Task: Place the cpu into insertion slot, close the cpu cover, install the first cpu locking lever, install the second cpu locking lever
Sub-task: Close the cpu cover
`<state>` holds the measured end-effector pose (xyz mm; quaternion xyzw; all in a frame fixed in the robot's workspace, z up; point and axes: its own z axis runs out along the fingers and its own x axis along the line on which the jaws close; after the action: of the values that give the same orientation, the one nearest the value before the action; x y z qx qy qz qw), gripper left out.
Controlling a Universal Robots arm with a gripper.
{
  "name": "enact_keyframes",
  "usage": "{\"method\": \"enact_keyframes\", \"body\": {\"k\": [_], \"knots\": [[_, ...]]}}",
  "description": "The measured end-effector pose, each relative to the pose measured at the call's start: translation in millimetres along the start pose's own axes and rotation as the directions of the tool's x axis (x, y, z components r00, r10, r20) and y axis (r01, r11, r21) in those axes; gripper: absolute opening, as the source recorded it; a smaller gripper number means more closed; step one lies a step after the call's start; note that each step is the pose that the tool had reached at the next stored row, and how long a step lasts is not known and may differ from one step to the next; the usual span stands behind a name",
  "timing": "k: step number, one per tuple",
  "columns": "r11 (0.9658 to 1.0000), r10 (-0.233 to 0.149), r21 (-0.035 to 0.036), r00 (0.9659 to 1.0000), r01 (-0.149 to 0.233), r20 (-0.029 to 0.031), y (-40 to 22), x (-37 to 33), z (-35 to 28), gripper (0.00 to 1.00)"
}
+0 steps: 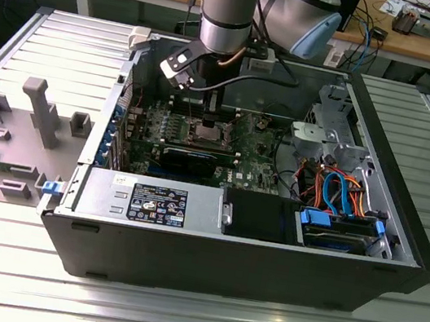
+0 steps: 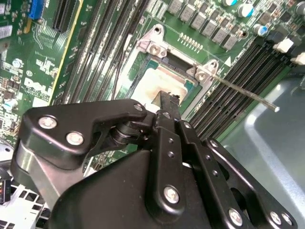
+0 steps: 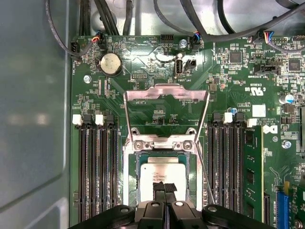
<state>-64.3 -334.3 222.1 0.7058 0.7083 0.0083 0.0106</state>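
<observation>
The cpu (image 3: 161,172) lies flat in the insertion slot (image 3: 129,177), its silver top showing. The cpu cover (image 3: 167,90) stands swung open on its hinge, with green board visible through its window. My gripper (image 3: 165,187) hangs directly over the cpu's near edge, its two black fingers pressed together with nothing between them. In the second wrist view a fingertip (image 2: 167,99) sits just over the pale cpu (image 2: 151,82), and a thin locking lever (image 2: 248,93) sticks out raised beside the slot. In the exterior view the arm reaches down into the case over the slot (image 1: 207,132).
Black memory slots (image 3: 97,167) flank the socket on both sides, one holding a green module (image 3: 250,167). A coin battery (image 3: 110,63) and cables (image 3: 119,19) lie beyond. The case holds a power supply (image 1: 154,202) and drive cage (image 1: 331,135); a grey fixture plate (image 1: 13,135) lies outside.
</observation>
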Motion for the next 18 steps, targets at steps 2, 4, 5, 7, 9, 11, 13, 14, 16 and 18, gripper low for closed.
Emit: {"method": "enact_keyframes", "body": {"k": [2,4,5,7,9,11,13,14,16,18], "knots": [[1.0,0.0,0.0058,1.0,0.0,0.0,3.3,-0.1,0.1,0.11],[1.0,0.0,0.0065,1.0,0.0,0.0002,3.9,-0.1,0.0,0.11],[1.0,0.0,0.0064,1.0,0.0,0.0002,4.0,-0.1,0.1,0.11],[1.0,0.0,0.0065,1.0,0.0,0.0003,4.2,0.0,-0.7,0.11],[1.0,0.0,0.0064,1.0,0.0,0.0001,4.2,0.0,-3.1,0.11],[1.0,0.0,0.0064,1.0,0.0,0.0007,4.3,0.0,-6.9,0.11],[1.0,0.0,0.0064,1.0,0.0,0.0025,4.4,0.0,-9.5,0.11],[1.0,0.0,0.0063,1.0,0.0,0.0029,4.4,0.1,-9.7,0.11],[1.0,0.0,0.0064,1.0,0.0,0.0033,4.4,0.1,-9.8,0.11],[1.0,0.0,0.0065,1.0,0.0,0.0037,4.4,0.0,-9.8,0.11]]}}
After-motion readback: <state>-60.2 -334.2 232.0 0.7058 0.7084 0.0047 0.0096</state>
